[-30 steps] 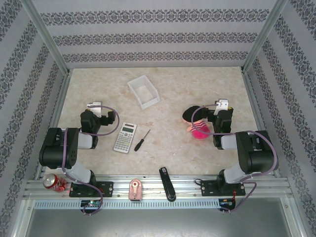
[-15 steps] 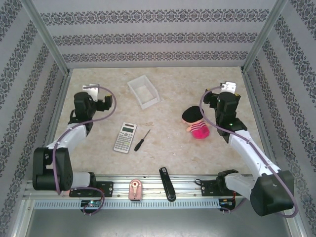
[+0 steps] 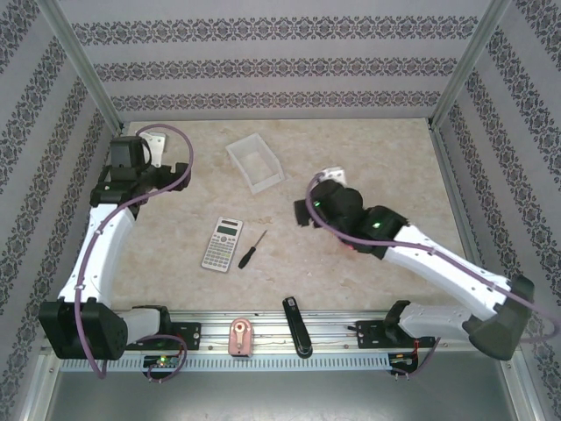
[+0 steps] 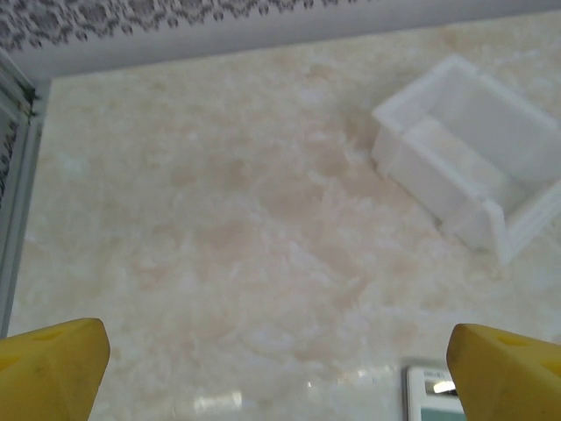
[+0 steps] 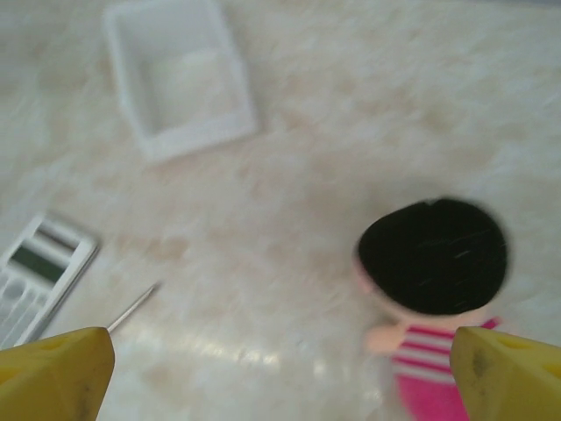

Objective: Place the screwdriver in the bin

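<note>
The screwdriver (image 3: 253,249) was found lying low and left of the spread right gripper (image 5: 280,368), judged the nearer, its shaft slanted toward that gripper. The left gripper (image 4: 280,377), likewise spread, was placed well apart; the bin (image 3: 255,163) lay ahead.

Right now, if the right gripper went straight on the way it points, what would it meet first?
Probably bare table. In the wrist view the right gripper, jaws open, aims into the gap between the screwdriver and the doll, touching neither. Depth is unclear.
</note>
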Tool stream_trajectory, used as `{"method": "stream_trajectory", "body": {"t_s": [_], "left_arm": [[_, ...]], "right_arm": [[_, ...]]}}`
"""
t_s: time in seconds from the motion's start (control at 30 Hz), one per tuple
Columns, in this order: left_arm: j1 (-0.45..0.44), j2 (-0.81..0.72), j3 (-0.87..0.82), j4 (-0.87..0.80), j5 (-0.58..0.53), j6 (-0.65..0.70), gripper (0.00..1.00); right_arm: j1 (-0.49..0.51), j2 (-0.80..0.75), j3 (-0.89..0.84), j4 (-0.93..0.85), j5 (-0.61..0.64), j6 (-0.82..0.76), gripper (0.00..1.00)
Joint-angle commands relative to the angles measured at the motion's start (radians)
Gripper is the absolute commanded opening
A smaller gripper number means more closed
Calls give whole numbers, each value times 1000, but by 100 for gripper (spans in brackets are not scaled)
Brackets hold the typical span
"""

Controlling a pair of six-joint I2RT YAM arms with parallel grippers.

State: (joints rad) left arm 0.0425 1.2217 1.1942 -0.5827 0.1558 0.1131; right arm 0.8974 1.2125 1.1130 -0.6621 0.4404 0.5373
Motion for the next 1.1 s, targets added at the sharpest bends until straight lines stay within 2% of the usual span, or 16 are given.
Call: {"method": "stream_trajectory", "body": {"t_s": [0.0, 0.13, 0.2, 0.37, 0.73, 0.83, 1.07], "left_arm": [[-10, -24, 72, -212, -4, 28, 99], [-10, -70, 84, -229, -20, 41, 99], [-10, -85, 83, -239, -15, 31, 99], [-10, -123, 48, -244, 26, -5, 99], [-10, -199, 16, -235, 30, 19, 99], [-10, -235, -22, -209, -2, -23, 99], [-10, -285, -59, -199, 16, -37, 99]], "right_arm": [[84, 118, 35, -68, -46, 135, 98], [167, 341, 166, -88, -38, 200, 98], [198, 426, 198, -45, -52, 253, 98], [212, 617, 298, -6, -114, 312, 98], [184, 730, 285, 78, -179, 354, 98], [170, 768, 332, 36, -198, 334, 98], [161, 807, 324, 10, -180, 343, 98]]}}
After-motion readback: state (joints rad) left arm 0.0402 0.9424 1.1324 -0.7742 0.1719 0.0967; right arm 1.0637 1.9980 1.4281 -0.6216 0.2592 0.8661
